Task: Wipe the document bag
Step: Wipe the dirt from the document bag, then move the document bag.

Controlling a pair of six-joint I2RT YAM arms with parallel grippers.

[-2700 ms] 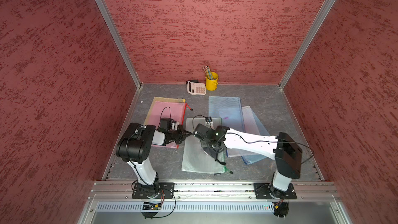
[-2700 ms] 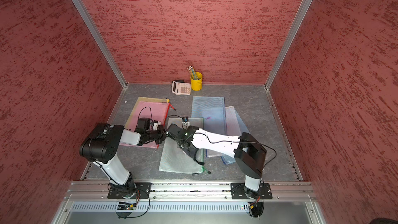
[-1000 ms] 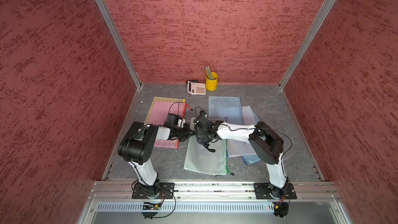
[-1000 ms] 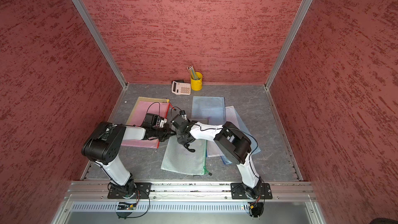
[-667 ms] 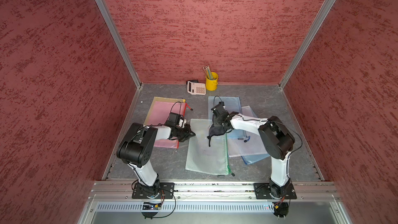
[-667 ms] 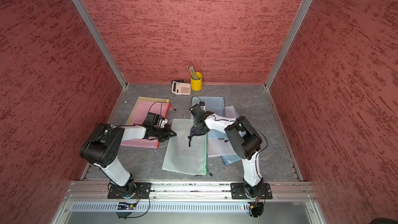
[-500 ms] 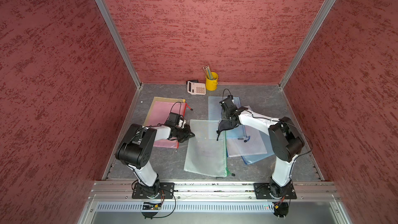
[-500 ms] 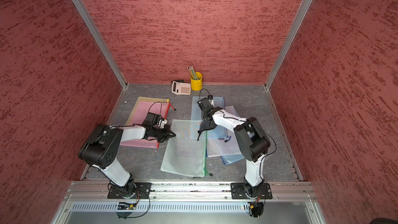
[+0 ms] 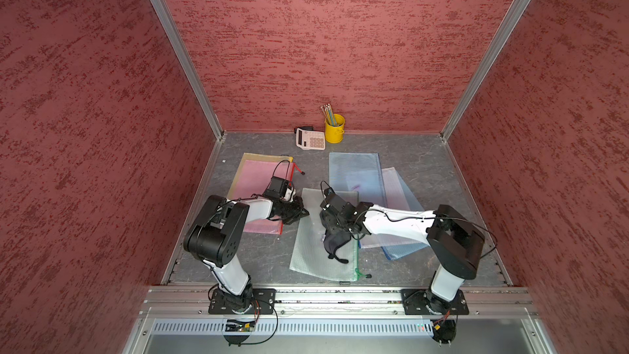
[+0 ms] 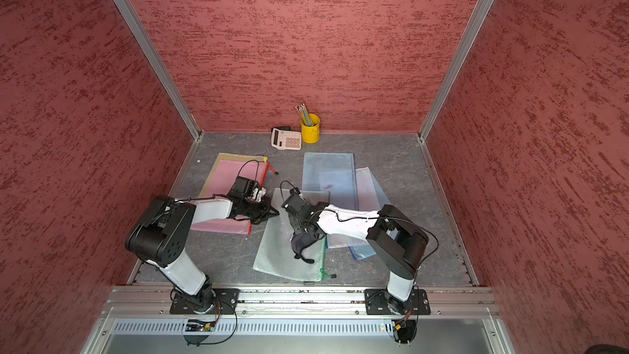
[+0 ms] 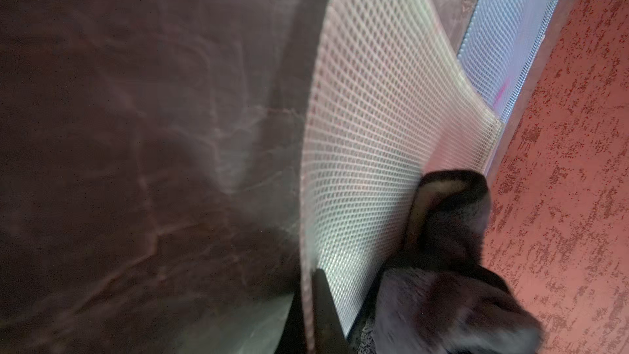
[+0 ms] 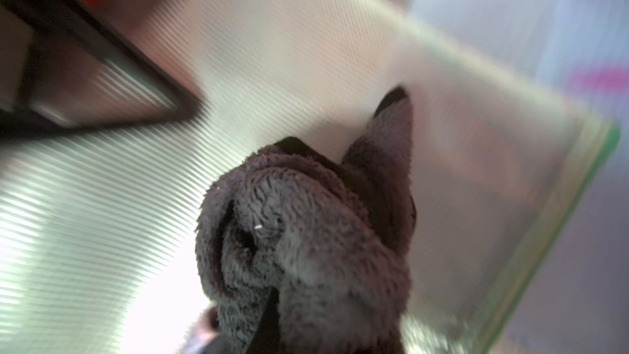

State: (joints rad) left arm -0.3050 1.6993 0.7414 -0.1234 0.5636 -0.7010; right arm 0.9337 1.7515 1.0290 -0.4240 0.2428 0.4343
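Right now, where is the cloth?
In both top views the dark cloth sits in the right claw, on the green-edged bag's middle, front centre.

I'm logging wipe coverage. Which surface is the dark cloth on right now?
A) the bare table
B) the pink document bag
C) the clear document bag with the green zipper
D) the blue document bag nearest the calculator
C: in both top views the dark cloth lies on the clear document bag with the green zipper, and the right wrist view shows the same.

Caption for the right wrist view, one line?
Bunched grey cloth on the green-edged mesh bag, view blurred.
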